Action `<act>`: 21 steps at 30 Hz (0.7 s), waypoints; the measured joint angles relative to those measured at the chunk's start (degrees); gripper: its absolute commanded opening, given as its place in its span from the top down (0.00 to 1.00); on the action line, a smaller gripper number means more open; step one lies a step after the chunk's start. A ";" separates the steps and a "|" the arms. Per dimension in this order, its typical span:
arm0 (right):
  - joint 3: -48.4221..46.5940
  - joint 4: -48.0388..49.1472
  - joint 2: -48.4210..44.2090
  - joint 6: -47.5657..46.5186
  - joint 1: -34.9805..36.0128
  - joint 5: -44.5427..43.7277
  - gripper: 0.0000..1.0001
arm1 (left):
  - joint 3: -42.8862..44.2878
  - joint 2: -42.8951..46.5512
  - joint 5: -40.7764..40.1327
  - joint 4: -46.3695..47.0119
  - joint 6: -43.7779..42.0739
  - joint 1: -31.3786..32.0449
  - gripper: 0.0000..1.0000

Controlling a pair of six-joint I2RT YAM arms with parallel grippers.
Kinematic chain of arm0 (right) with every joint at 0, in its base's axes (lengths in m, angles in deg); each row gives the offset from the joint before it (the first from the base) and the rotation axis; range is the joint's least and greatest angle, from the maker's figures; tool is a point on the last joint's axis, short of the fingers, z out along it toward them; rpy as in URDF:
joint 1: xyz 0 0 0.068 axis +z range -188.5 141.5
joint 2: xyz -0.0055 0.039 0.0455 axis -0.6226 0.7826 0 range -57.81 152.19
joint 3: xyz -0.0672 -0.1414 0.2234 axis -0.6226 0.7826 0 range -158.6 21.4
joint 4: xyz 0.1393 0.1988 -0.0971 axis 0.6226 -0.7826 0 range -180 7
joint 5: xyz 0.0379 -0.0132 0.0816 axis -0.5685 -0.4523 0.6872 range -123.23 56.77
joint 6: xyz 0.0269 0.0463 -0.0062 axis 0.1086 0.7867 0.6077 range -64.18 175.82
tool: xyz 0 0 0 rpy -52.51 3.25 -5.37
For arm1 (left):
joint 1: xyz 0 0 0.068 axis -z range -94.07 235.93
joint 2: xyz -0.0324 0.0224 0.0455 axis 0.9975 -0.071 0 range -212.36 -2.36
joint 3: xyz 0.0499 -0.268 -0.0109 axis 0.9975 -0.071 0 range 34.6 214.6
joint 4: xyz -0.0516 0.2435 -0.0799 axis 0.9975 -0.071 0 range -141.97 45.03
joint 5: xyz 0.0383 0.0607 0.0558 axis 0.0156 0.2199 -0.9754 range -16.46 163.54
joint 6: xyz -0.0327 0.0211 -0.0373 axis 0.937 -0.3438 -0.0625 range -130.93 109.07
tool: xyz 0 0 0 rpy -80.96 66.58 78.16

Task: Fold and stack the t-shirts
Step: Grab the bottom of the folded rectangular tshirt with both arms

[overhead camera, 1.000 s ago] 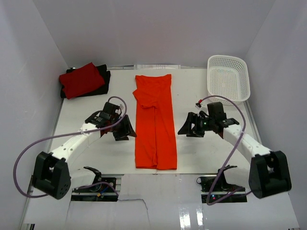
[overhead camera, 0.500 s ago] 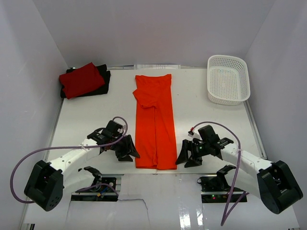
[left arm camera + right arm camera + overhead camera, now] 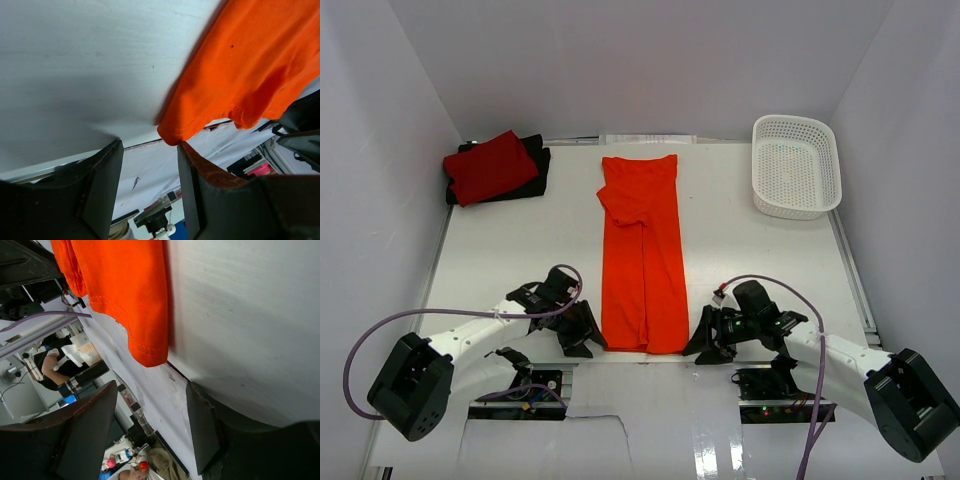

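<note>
Just beside the near corners of the orange t-shirt, left gripper and right gripper, jaws apart.

Pairing white arm shells with black joints.
Trailing lilac cables off the wrists; ending in matte black fingers.
</note>
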 measured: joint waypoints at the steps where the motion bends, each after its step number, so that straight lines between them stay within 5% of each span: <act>1: 0.17 1.16 0.00 1.31 0.57 -0.63 0.37 | 0.00 0.20 -0.46 0.20 0.63 0.00 0.41; 11: 0.17 7.34 1.88 7.45 2.64 -6.27 0.40 | -1.25 4.13 -4.13 1.53 4.79 0.00 0.41; 21: -0.61 11.72 7.61 8.68 4.79 -7.93 0.57 | -1.36 4.11 -5.25 2.27 5.22 0.00 0.41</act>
